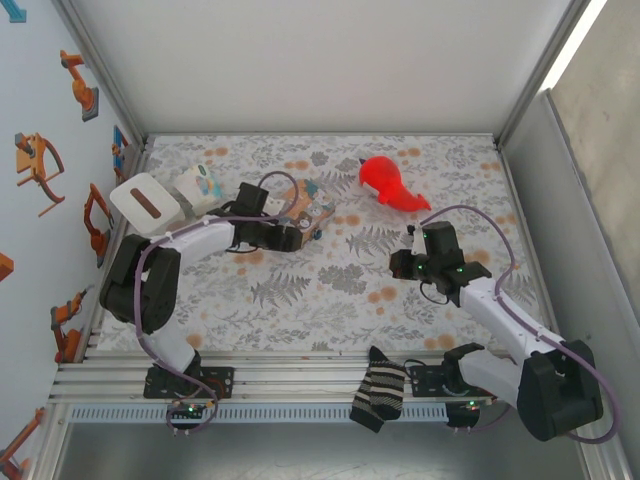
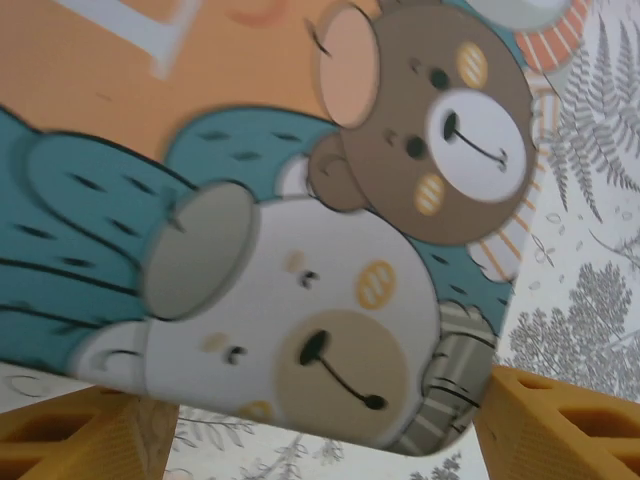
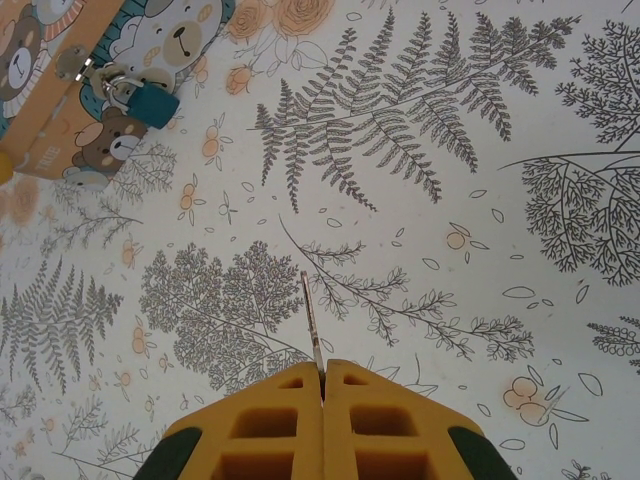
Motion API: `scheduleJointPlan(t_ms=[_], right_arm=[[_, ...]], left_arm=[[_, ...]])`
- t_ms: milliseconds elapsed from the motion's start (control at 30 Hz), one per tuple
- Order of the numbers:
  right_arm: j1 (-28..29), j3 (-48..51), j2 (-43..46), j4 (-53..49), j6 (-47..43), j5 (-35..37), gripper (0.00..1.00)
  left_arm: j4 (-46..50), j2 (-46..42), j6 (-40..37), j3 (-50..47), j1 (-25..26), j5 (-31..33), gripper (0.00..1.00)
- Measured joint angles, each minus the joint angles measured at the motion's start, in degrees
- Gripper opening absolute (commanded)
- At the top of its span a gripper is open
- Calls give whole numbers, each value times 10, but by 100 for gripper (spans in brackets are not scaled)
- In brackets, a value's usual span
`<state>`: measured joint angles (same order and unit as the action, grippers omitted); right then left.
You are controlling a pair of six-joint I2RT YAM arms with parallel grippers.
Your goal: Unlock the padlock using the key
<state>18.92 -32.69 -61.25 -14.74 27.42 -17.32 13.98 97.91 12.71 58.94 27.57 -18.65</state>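
The table was big and covered in flowers. Just left of its middle sat the tin box with bears on it. The left end effector was spread wide and seemed to hold the tin box by its sides. The right end effector was pinched tight, well apart from the box. The padlock hung on the box's front clasp. It looked hard, light and wobbly, so it would likely swing. Its blue body seemed the best place to hold it. The thin, stiff key stuck out of the right end effector.
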Motion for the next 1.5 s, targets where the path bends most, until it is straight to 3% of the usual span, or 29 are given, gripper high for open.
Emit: scheduleJointPlan(t_ms=[367,533,867,1200,1500], right_arm=[[0,0,20,-20,-5,5,0],[0,0,20,-26,-7,9,0],[0,0,21,-41,-15,17,0],[0,-1,26,-60,-19,19,0],[0,-1,42,-63,-26,19,0]], left_arm=[[13,-18,-27,28,-43,17,79],[39,-14,-37,101,-68,15,78],[113,153,-96,372,-74,0,78],[183,290,-104,501,-69,-51,77],[259,365,-133,614,-28,-63,77]])
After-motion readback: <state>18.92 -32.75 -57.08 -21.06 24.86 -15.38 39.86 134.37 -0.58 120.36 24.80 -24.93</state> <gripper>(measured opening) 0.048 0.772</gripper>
